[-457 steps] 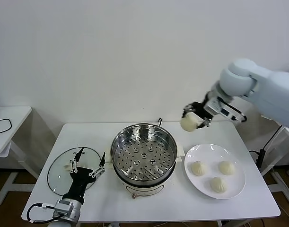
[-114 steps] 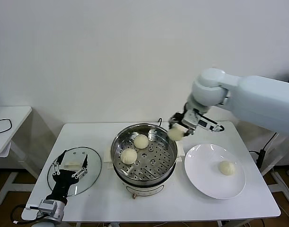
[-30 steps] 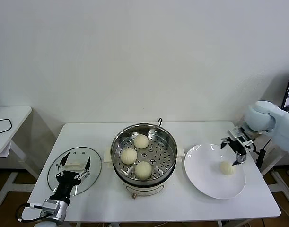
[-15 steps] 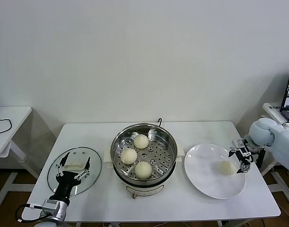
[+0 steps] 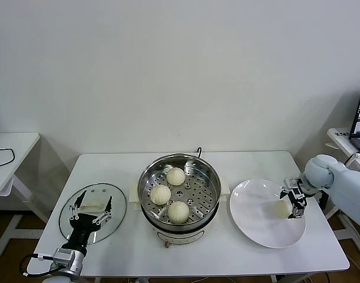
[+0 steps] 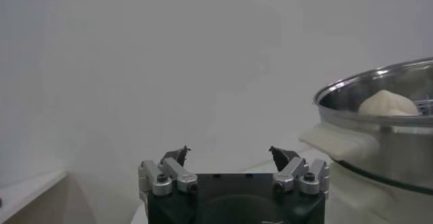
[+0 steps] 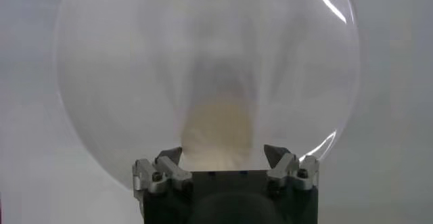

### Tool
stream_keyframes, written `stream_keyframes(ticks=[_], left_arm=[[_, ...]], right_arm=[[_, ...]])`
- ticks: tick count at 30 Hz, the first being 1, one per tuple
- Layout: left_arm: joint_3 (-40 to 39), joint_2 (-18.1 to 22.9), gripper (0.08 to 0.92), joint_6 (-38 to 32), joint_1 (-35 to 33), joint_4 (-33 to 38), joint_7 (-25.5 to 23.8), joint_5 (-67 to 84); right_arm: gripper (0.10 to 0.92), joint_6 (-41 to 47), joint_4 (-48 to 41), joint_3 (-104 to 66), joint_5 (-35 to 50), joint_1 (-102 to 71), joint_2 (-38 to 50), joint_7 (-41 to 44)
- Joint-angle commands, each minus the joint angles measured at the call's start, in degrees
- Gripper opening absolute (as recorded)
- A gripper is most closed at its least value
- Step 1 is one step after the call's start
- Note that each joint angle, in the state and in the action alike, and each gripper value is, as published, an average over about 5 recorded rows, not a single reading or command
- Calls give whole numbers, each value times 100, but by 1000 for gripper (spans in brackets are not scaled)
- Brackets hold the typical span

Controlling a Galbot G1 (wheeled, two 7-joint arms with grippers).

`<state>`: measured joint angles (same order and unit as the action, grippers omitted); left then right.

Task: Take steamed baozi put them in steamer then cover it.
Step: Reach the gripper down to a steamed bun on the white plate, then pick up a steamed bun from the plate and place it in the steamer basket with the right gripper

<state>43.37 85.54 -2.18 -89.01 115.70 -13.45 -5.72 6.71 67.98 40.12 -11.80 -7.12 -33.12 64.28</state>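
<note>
The steel steamer (image 5: 180, 191) stands mid-table with three baozi on its perforated tray: one at the back (image 5: 175, 175), one on the left (image 5: 161, 194), one at the front (image 5: 178, 211). The fourth baozi (image 5: 279, 207) lies on the white plate (image 5: 253, 227). My right gripper (image 5: 293, 200) is low at the plate's right side, open, its fingertips either side of this baozi (image 7: 218, 134) without closing on it. The glass cover (image 5: 70, 219) lies flat at the table's left. My left gripper (image 5: 91, 211) hovers over it, open and empty (image 6: 229, 154).
The steamer's rim and side handle (image 6: 379, 137) show beside the left gripper, with one baozi (image 6: 385, 102) visible above the rim. The plate (image 7: 101, 144) fills the right wrist view. A small side table (image 5: 9, 147) stands at far left.
My right gripper has come down and in from the plate's right edge until its open fingers flank the last baozi. The left arm has shifted and come lower, and three baozi have gone into the steamer.
</note>
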Motion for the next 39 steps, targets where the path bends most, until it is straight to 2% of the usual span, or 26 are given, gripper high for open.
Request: stream_keyframes(ticks=[1,7,10,15,19,25,30,34,39], left_arm=[[-29,-5,823,2,5,-10,4,-8],[-15,-11,823,3,12,-18,4,-5],[-34,1,823,6,18,-8,8,-5],[-42,2,823,5,19,-19,13,-6],[-56,0,823,7,26,-19,15,-6],[-145,-7,823,12,46,-8,33,-21],[-184,-12,823,8,69,-15,32,-24],[-188,-34,823,3,103,-50,9,-8],[-169,-56,823,-1,146,-75,-25,48]], right_arm=[[823,20,-91,-163,-54,-179,-97,-65],[819,32,-110,-198,-41,-198,-115,-77],[787,36,-111,-204,-29,-196,-139,-76],[687,39,-62,-179,11,-146,-89,-53],[672,148,162,64,308,108,107,-6],[670,648,980,1141,1337,1446,646,128],[670,1359,1921,2724,2491,3409,950,242],[670,1934,2653,4084,3195,5126,822,365],[671,2399,3163,4883,3968,6447,182,285]])
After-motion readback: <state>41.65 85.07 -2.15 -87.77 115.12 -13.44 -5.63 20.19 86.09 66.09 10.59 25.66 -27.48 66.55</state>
